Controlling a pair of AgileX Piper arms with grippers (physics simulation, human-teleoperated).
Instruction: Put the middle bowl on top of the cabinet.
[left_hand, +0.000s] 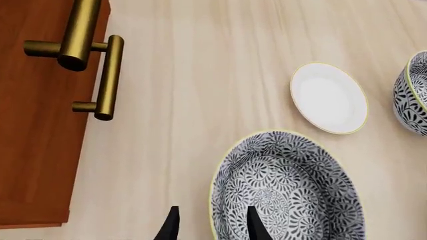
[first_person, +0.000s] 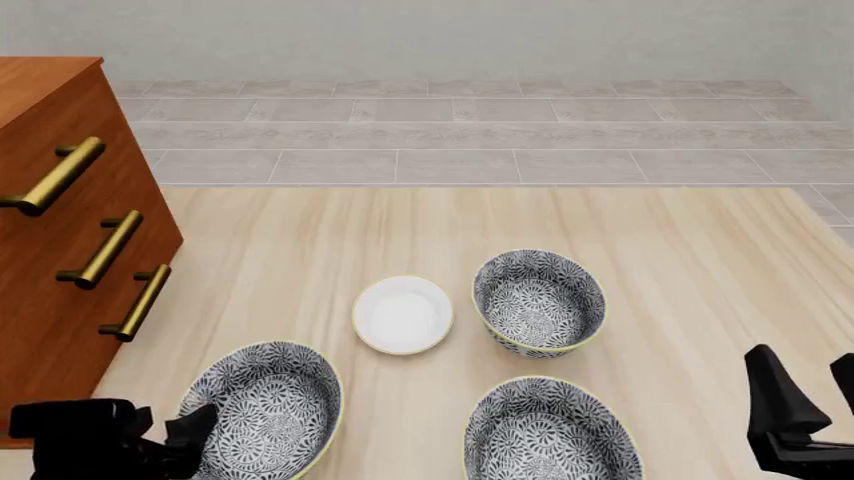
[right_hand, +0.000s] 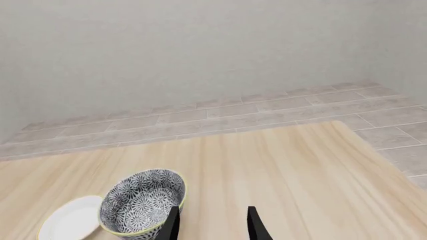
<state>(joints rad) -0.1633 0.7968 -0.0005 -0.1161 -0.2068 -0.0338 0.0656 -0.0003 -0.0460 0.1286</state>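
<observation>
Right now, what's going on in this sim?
Nothing is held yet. Three patterned bowls and a small white dish sit on the table, beside the cabinet. The left end effector is open, straddling the rim of the left bowl. The right end effector is open over bare table near the far bowl.

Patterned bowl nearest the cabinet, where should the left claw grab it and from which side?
Grip the thin rim on the side facing the cabinet, coming straight down with one finger inside and one outside. The bowl sits upright and looks too wide to span, and the open left claw lines up astride that rim.
</observation>
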